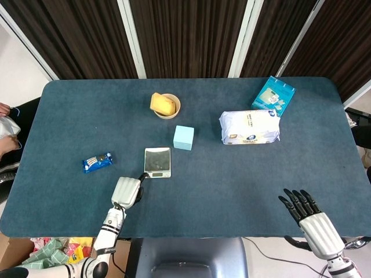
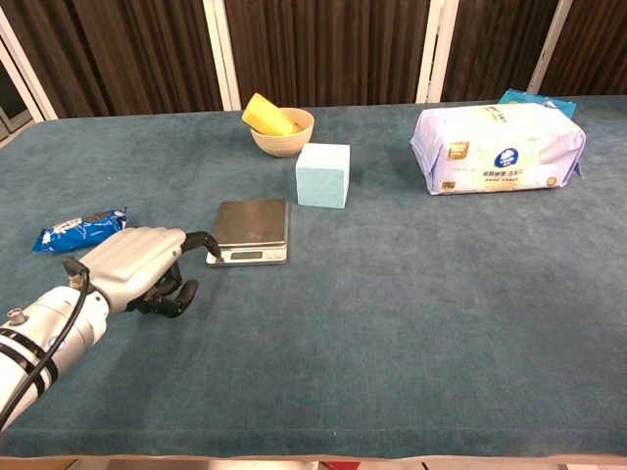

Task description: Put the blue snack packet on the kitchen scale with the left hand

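The blue snack packet lies flat on the blue table at the left, apart from everything. The kitchen scale sits to its right with an empty silver platform. My left hand rests low on the table between them, nearer the front edge. Its fingers are curled under with nothing in them, and its index finger points toward the scale's near left corner. My right hand hovers at the front right with fingers spread, holding nothing; the chest view does not show it.
A light blue cube stands just behind the scale. A bowl holding a yellow sponge is further back. A white tissue pack and a teal packet lie at the right.
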You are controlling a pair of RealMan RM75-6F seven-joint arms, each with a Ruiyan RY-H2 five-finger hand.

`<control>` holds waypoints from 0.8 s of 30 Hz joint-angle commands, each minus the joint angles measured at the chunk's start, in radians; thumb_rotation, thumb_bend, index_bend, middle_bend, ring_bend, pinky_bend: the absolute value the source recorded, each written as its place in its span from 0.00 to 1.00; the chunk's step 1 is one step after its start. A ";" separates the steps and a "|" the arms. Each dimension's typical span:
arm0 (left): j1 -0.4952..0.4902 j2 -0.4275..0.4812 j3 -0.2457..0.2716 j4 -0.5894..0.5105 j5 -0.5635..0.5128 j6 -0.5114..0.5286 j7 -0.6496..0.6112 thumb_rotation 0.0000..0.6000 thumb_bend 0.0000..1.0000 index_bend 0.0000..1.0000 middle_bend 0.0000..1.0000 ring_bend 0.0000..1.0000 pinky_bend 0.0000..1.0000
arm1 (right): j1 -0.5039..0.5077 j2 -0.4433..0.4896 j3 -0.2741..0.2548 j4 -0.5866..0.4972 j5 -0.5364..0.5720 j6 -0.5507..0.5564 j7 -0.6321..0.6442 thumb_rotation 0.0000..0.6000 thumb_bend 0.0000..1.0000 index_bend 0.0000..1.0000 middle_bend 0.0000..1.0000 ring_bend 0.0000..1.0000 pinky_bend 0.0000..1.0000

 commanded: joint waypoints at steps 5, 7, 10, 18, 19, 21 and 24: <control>-0.010 -0.003 -0.006 0.015 -0.014 -0.014 0.002 1.00 0.56 0.28 1.00 1.00 1.00 | -0.002 0.001 0.001 -0.001 0.000 0.004 0.000 1.00 0.19 0.00 0.00 0.00 0.00; -0.009 -0.003 -0.004 0.015 -0.016 -0.014 0.002 1.00 0.55 0.28 1.00 1.00 1.00 | -0.002 0.001 0.000 -0.001 0.000 0.003 0.001 1.00 0.19 0.00 0.00 0.00 0.00; -0.008 -0.001 -0.001 0.013 -0.015 -0.011 0.002 1.00 0.56 0.28 1.00 1.00 1.00 | -0.002 0.001 0.001 -0.001 0.000 0.004 0.000 1.00 0.19 0.00 0.00 0.00 0.00; -0.008 0.003 0.004 0.006 -0.013 -0.006 0.006 1.00 0.56 0.28 1.00 1.00 1.00 | -0.003 0.003 0.001 -0.001 -0.001 0.008 0.004 1.00 0.19 0.00 0.00 0.00 0.00; -0.008 0.003 0.004 0.007 -0.013 -0.005 0.006 1.00 0.56 0.28 1.00 1.00 1.00 | -0.003 0.003 0.001 -0.001 -0.002 0.008 0.005 1.00 0.19 0.00 0.00 0.00 0.00; -0.010 0.003 0.003 0.010 -0.015 -0.008 0.004 1.00 0.56 0.28 1.00 1.00 1.00 | -0.003 0.003 0.001 -0.001 -0.002 0.008 0.005 1.00 0.19 0.00 0.00 0.00 0.00; -0.008 0.004 0.005 0.012 -0.017 -0.009 0.002 1.00 0.56 0.29 1.00 1.00 1.00 | -0.004 0.003 0.002 -0.001 -0.001 0.009 0.006 1.00 0.19 0.00 0.00 0.00 0.00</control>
